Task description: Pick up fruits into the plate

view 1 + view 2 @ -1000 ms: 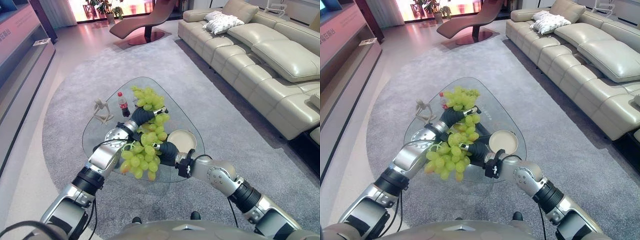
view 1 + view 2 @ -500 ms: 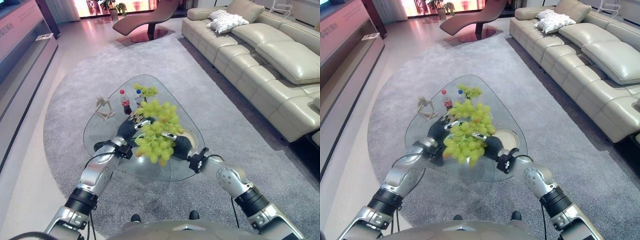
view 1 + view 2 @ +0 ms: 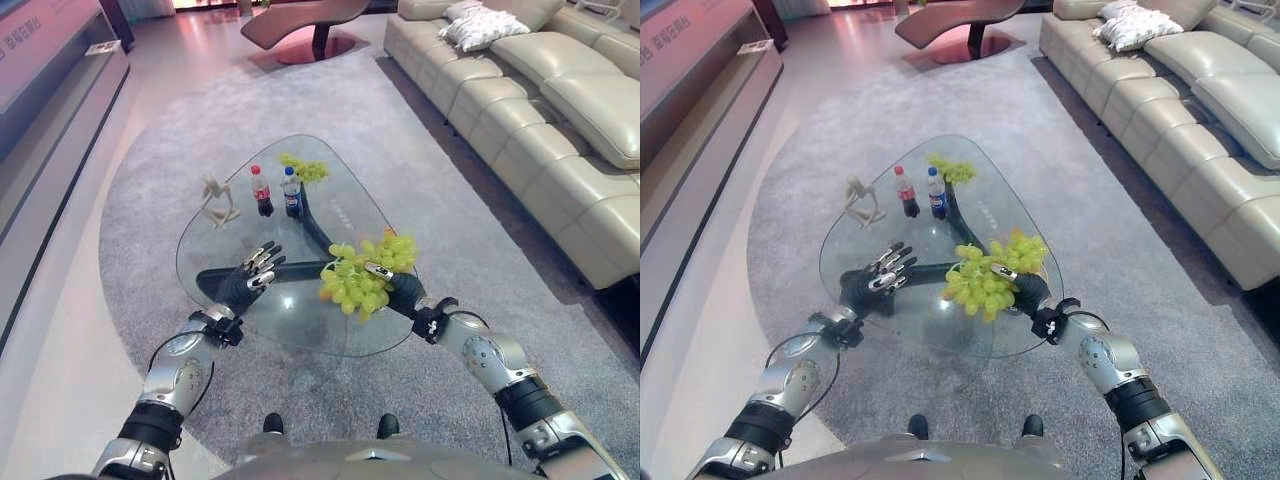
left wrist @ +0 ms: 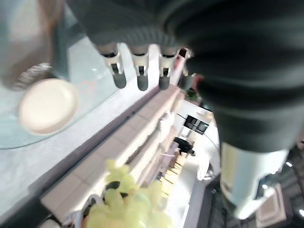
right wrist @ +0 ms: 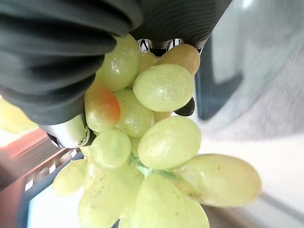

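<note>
Released by the left hand (image 3: pixel 250 281), now spread flat above the glass tabletop (image 3: pixel 232 235), the grape bunch (image 3: pixel 365 275) is gripped by the right hand (image 3: pixel 400 292); a steady lowering onto the plate (image 4: pixel 47 105) is advised.

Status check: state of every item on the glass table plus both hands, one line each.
Large grape bunch: held by right hand, over the table's right side.
Small grape bunch: lying at table's far end.
Plate: bare, on the glass.
Two bottles: upright, capped.
Figurine: upright.
Left hand: open, holding nothing.
Right hand: shut on the large bunch.
</note>
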